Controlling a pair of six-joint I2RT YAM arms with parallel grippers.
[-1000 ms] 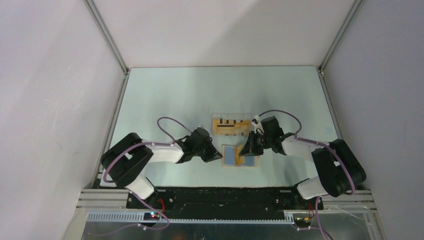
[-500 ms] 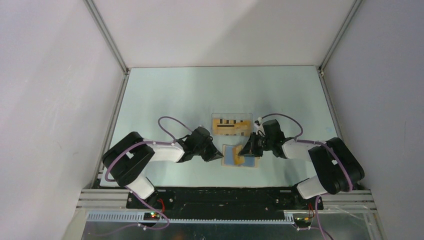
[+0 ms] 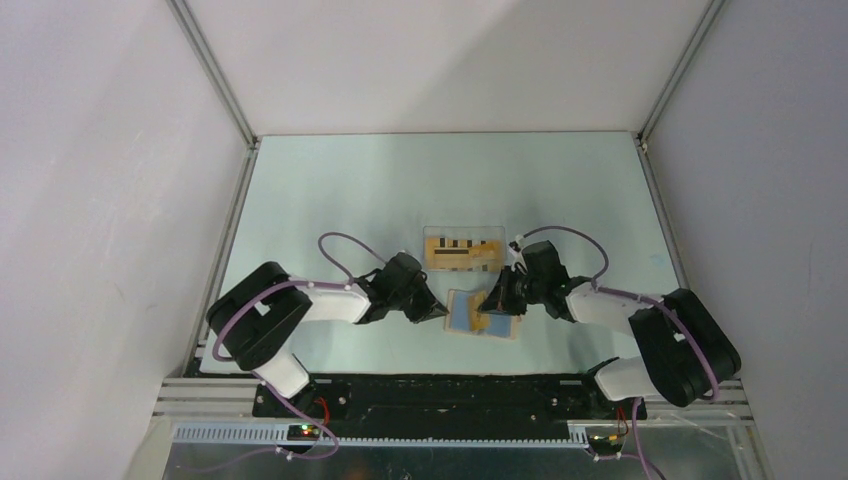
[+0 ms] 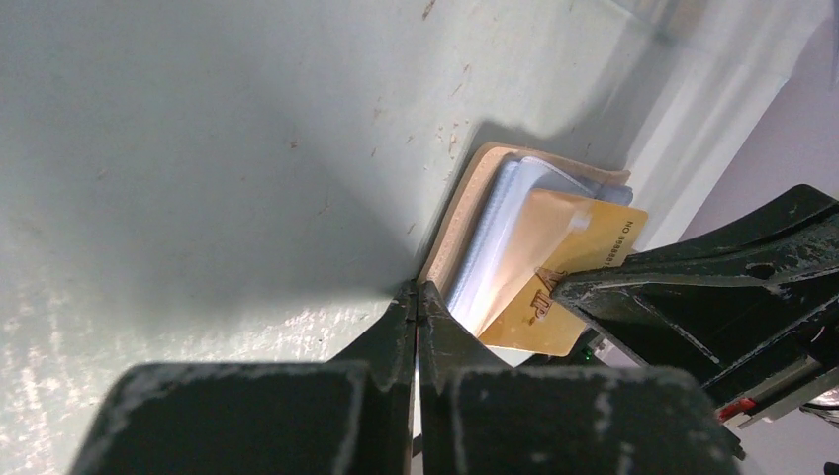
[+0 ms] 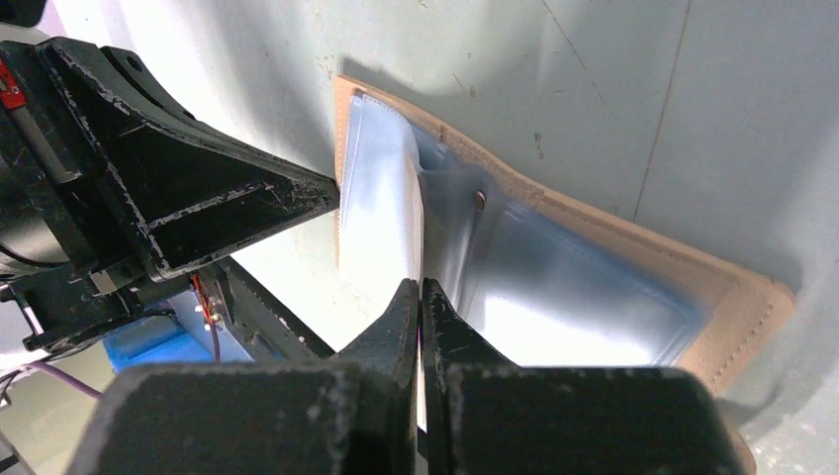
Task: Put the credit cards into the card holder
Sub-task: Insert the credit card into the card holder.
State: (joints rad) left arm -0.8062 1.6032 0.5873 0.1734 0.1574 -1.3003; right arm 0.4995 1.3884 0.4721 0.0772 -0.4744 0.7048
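Two hands meet at the card holder (image 3: 478,318) in the top view. It lies open on the table (image 3: 330,190) near the front edge, between the arms, with its long axis running roughly left to right and slightly skewed. The left hand (image 3: 432,310) touches its left end and the right hand (image 3: 495,302) reaches over its right half, so neither is clearly nearer. Just behind it, a clear tray (image 3: 428,232) carries more credit cards (image 3: 465,262).

From the left wrist, the left hand's jaws are closed, tips meeting right at the holder's tan corner. I cannot tell whether they pinch a sliver of it. Beyond them a gold credit card (image 4: 534,297) slants upward, its far end over the pale inner panels. The right hand's fingers (image 4: 633,287) clamp its near part and hide enough that its long axis is hard to read.

From the right wrist, the right hand's jaws are shut, the card edge-on and barely visible between them. Ahead, a light blue flap (image 5: 381,208) stands lifted, and the left hand's tip touches the holder's far edge.

The pocket mouth seems to lie ahead of the right hand, towards the left hand. The coming push probably runs along the holder's long axis, with the left hand bracing.
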